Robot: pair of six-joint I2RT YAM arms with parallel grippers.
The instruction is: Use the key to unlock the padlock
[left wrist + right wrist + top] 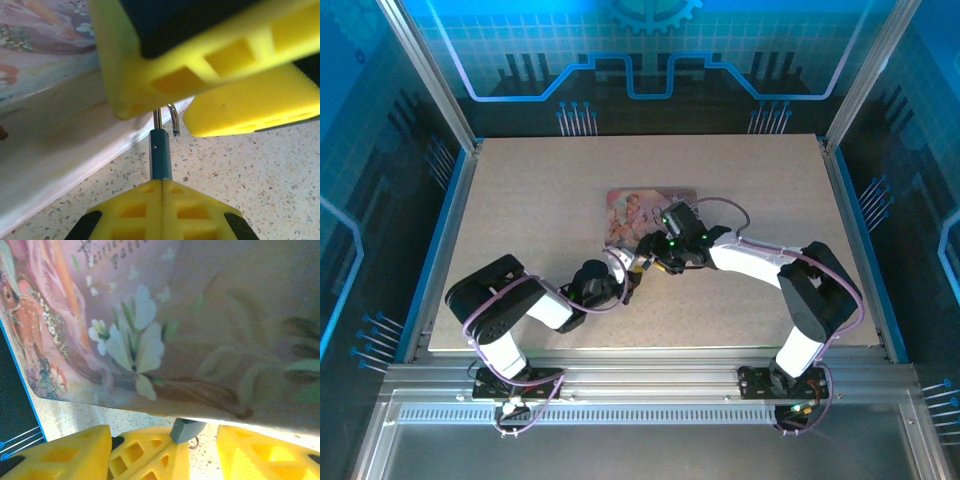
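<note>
The blue padlock [161, 155] stands upright, clamped at its base, its shackle [173, 119] seemingly open at one end.

place: robot lab cell | signs: aluminium frame [640, 380], blue printed panel walls [520, 40], speckled table [540, 190]

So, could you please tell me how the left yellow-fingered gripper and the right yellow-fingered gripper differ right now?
The left gripper is shut on the small blue padlock; the right gripper stands open. The left gripper's fingers meet on the lock's body, while the right gripper's fingers stand apart on either side of its thin metal shackle. Both have yellow fingers and sit beside the pink illustrated box.
</note>
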